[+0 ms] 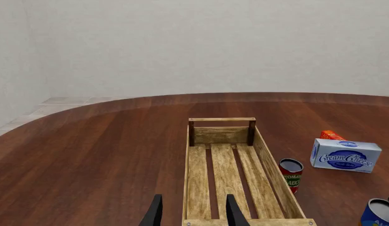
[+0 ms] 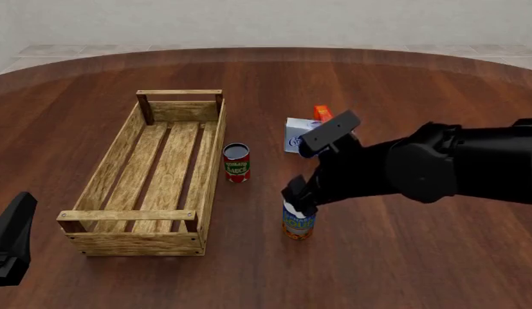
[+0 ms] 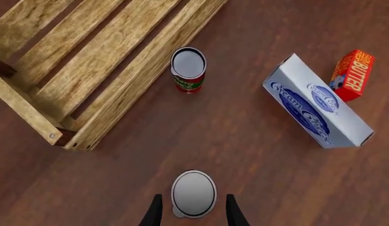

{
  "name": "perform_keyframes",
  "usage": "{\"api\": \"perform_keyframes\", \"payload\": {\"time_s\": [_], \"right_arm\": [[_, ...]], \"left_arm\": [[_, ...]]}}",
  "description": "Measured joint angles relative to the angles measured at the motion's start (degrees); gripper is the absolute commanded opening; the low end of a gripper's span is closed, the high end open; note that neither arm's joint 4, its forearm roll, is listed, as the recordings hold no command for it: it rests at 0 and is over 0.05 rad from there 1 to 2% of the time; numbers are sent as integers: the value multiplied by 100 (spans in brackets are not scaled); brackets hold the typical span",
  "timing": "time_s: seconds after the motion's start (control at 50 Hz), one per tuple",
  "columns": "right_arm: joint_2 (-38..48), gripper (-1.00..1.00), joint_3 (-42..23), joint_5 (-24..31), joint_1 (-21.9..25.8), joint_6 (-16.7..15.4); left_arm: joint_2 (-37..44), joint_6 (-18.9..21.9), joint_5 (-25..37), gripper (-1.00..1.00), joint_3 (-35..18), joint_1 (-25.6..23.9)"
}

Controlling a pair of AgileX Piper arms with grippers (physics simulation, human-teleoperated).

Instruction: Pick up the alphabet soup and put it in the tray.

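Right of the tray [image 2: 119, 154] on the tabletop [image 2: 394, 270], soup can [image 2: 298, 224] stands upright between spread right pincer [image 3: 194, 209] fingers, not yet pinched; likely rigid, light, slick-walled, best squeezed across mid-label

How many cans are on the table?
2. The soup can stands between the right gripper's fingers; the tomato can stands beside the tray.

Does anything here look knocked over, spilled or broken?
Nothing stands out. Both cans, the alphabet soup and the tomato sauce can, stand upright on the table; the tray looks intact, and the cream cheese box simply lies flat.
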Motion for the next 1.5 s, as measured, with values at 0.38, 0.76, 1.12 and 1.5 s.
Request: {"api": "perform_keyframes", "payload": {"time_s": [0.38, 0.76, 1.12, 1.5], "right_arm": [[170, 100, 55, -138, -14, 32], [356, 100, 83, -262, 4, 87], [527, 100, 81, -366, 4, 135], [703, 100, 107, -503, 37, 218]], "left_arm": [[0, 0, 0, 100, 0, 0], [0, 0, 0, 100, 0, 0], [0, 0, 0, 100, 0, 0], [0, 0, 0, 100, 0, 0]]}}
